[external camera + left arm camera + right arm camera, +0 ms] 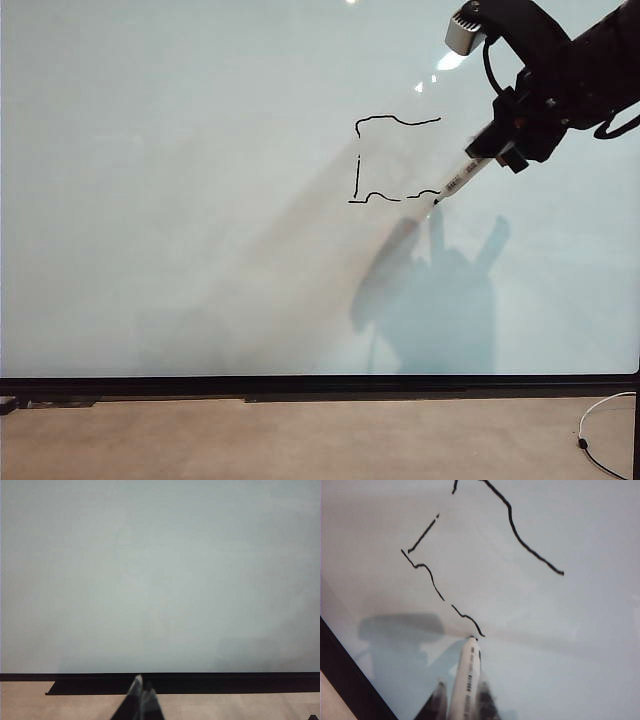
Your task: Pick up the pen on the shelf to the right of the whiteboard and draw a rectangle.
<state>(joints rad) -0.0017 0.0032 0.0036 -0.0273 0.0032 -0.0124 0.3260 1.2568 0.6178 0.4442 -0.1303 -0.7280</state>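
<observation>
The pen (463, 178) is a slim white-grey marker with small dark print along its barrel, clamped between the fingers of the right gripper (497, 151) in the upper right of the exterior view. It slants down and to the left, its dark tip touching the whiteboard (180, 200) at the right end of the lower stroke. The whiteboard is a very large, glossy, pale grey-white surface with a thin black frame along its lower edge. The rectangle (395, 160) is unfinished: a wobbly black top line, a broken left side and a wavy bottom line with a small gap are drawn, while the right side stands open. The left gripper (142, 700) sits low before the board's lower frame, fingertips together.
</observation>
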